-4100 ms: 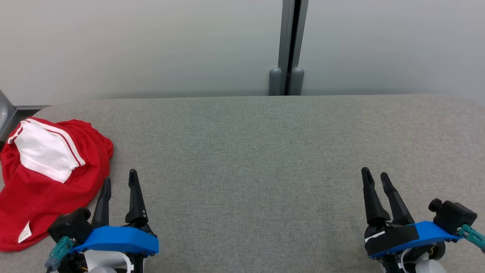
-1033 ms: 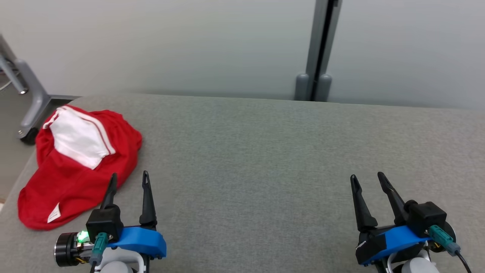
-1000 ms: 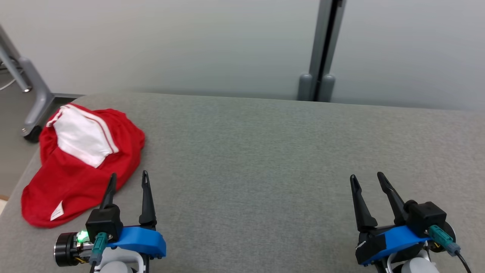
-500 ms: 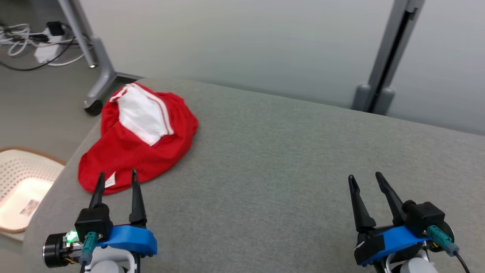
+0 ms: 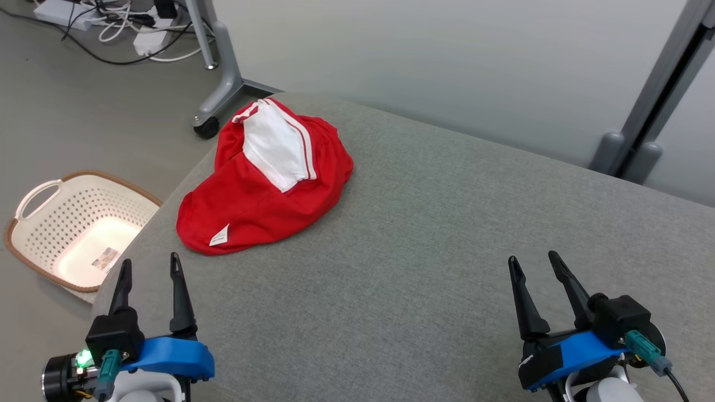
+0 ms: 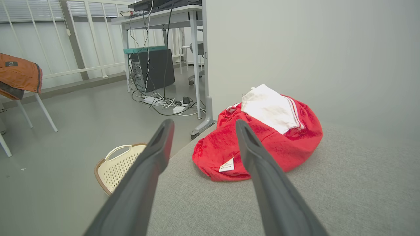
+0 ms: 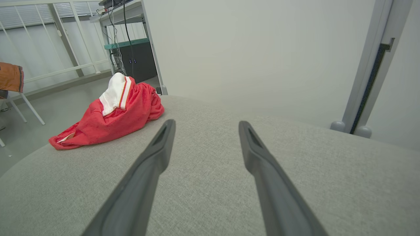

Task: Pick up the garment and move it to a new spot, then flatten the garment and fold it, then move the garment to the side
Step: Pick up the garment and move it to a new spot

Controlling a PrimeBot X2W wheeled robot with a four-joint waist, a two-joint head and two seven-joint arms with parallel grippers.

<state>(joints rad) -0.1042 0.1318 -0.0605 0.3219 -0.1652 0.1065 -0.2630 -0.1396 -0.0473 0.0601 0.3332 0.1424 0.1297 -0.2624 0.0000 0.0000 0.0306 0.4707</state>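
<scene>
Grey woven fabric covers the table (image 5: 424,268) under both my arms. My left claw (image 5: 150,259) hovers over the table's left edge, its two dark fingers spread wide with nothing between them. My right claw (image 5: 532,257) hangs over the cloth well off to the right, fingers equally parted and empty.

Ahead of my left claw and a little to its right lies the red garment (image 5: 251,206), bunched in a heap near the table's far left corner, clear of my fingertips. A white panel (image 5: 273,151) edged with stripes sits on the heap's far side, and a small white tag (image 5: 219,236) shows on the hem nearest my left claw. From my right claw the garment is far ahead and to the left.

Left of my left claw, down on the floor, stands a cream perforated laundry basket (image 5: 67,218) with a brown rim. Beyond the garment are a grey desk leg (image 5: 223,89) on a castor, tangled cables (image 5: 128,33) and a pale partition wall (image 5: 447,67).
</scene>
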